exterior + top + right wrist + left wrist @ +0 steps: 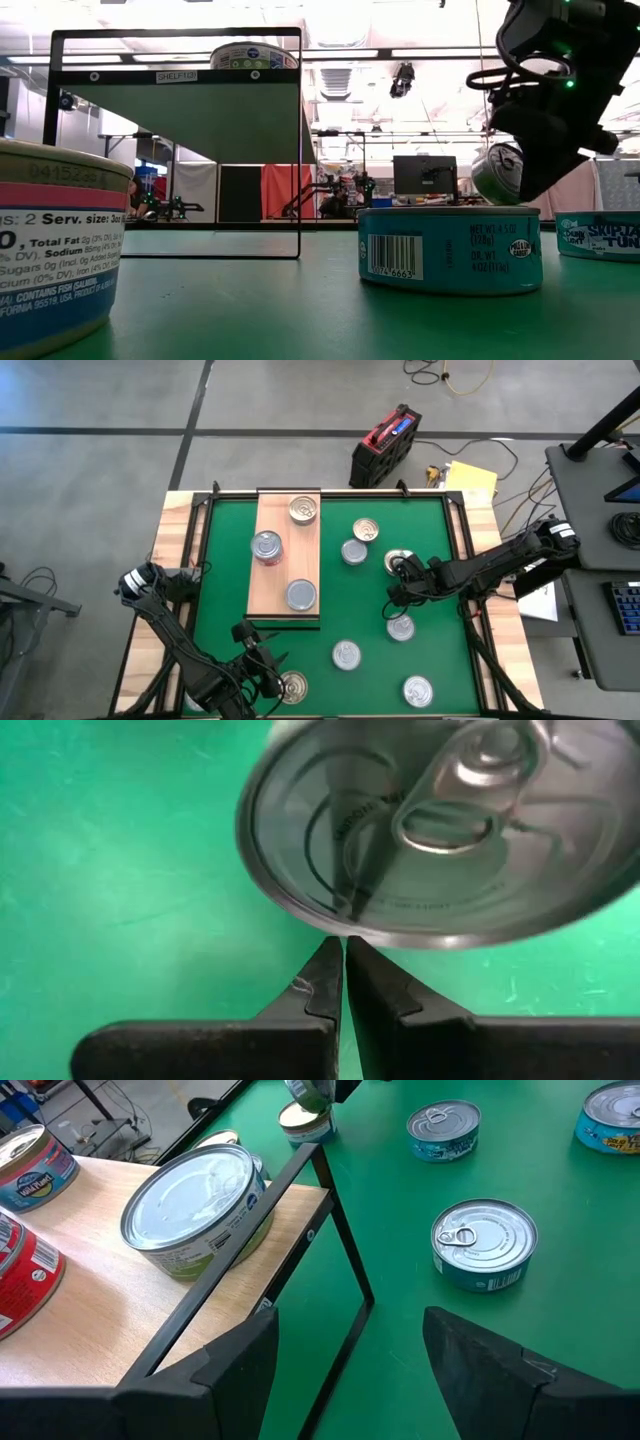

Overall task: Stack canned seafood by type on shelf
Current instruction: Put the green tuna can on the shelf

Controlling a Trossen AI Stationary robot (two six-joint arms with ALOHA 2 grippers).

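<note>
The shelf (285, 565) is a wooden board on a black frame at the mat's far left. It bears three cans: one silver (303, 510), one red-sided (267, 547), one silver (301, 595). My right gripper (400, 574) is shut at a tilted silver can (440, 820) right of the shelf. That can (497, 172) shows tipped up in the low view, where a nearer can hides its lower edge. My left gripper (350, 1370) hovers open at the shelf's near right corner, a can (293, 686) beside it on the mat. My right gripper meets the tilted can at the rim of its pull-tab lid (335, 925) with its shut fingertips (325, 970). The fingers slant down from the table's right side. The lid faces up toward the wrist. Whether the rim is pinched or only pushed, I cannot tell.
Loose cans lie flat on the green mat (230, 560): two (366, 531) (354, 551) far of my right gripper, the rest nearer. The shelf's black frame post (345, 1250) stands between my left fingers. A red and black case (385, 445) sits beyond the table.
</note>
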